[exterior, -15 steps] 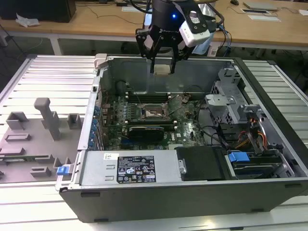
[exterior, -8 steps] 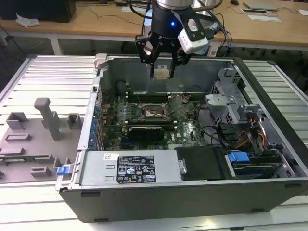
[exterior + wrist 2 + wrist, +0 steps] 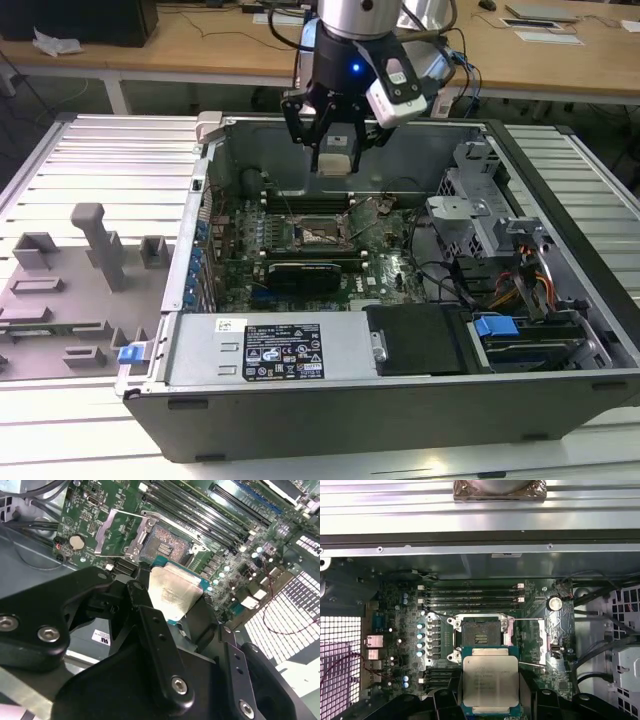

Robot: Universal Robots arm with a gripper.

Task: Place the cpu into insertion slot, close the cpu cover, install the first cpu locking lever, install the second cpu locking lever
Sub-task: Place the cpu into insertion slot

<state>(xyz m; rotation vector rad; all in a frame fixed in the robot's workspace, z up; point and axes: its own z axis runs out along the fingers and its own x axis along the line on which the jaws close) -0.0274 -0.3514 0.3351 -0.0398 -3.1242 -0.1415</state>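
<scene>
Above the open computer case in the exterior view, the gripper hangs over the green motherboard, its black fingers pointing down. The insertion slot sits on the board below it, well apart from the fingers. A black card lies across the board nearer the camera. A grey fixture tray rests on the table at the exterior view's left.

In the second wrist view, the gripper is spread wide around the cpu, with a finger pressed against each of two opposite edges. The pale metal face is up, and the chip is held clear of the board. Past it the insertion slot shows its bare contact field. The cpu cover is swung open to one side of the slot, and a coin battery lies just beyond the cover.

In the first wrist view, the cpu lies square between the two fingers of the gripper, its green rim showing around the metal lid. The insertion slot appears just past the chip's edge, uncovered. The cpu cover lies folded back beside it. A thin wire lever stretches from the slot's corner toward the cover. Memory sticks run in rows beyond the slot.
</scene>
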